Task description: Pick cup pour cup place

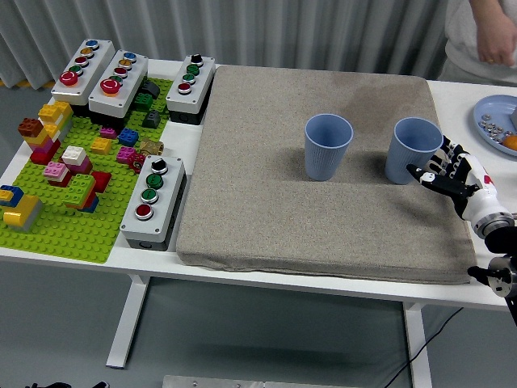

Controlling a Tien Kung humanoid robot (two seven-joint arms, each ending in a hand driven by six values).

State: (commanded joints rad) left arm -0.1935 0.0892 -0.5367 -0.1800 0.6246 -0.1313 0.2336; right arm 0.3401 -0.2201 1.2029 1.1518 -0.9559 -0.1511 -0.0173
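Two blue cups are seen upright on the grey mat [323, 210] that covers much of the white table [121, 255]. The left cup [328, 146] is placed near the mat's middle; the right cup [414, 150] is set near the mat's right edge, well apart from the first. The right hand [452, 174] is held just beside the right cup, on its right, with the fingers [433, 168] spread and relaxed towards the cup wall; nothing is gripped, and whether the fingertips touch the cup cannot be told. At the far right a blue plate [493, 117] with small items is partly shown. A person [481, 36] is seen at the top right corner, one hand hanging above the plate. On the left, a green brick baseplate [65, 230] and four button boxes [153, 202] are laid out.
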